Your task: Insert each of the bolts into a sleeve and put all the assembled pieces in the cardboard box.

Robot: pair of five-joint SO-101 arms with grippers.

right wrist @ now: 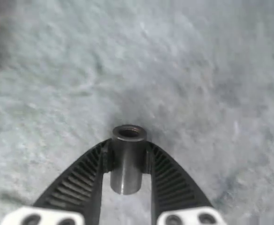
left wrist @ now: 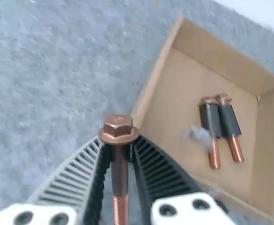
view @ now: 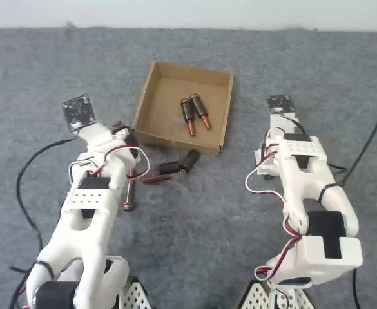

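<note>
Left fingers (left wrist: 87,171) closed on a copper bolt (left wrist: 119,161), gripping the shank just under the hex head. The bolt's long axis runs along the fingers, head out past the tips and threaded end back toward the wrist. The head sits just beside the outer wall of the cardboard box (left wrist: 156,77). Right fingers (right wrist: 78,185) closed on a dark sleeve (right wrist: 127,161), one on each side. Its long axis also runs along the fingers, open bore facing away from the wrist, over the grey table (right wrist: 197,70). Two assembled pieces (view: 195,114) lie side by side in the box, heads toward the far wall, shanks pointing to the near wall. On the table by the box's near wall: two loose sleeves (view: 164,172) and a loose bolt; another loose bolt (view: 130,191) lies beside the left arm (view: 88,199). Left arm extended forward, wrist at the box's left near corner. Right arm (view: 307,187) extended forward, wrist right of the box, well apart from it.
</note>
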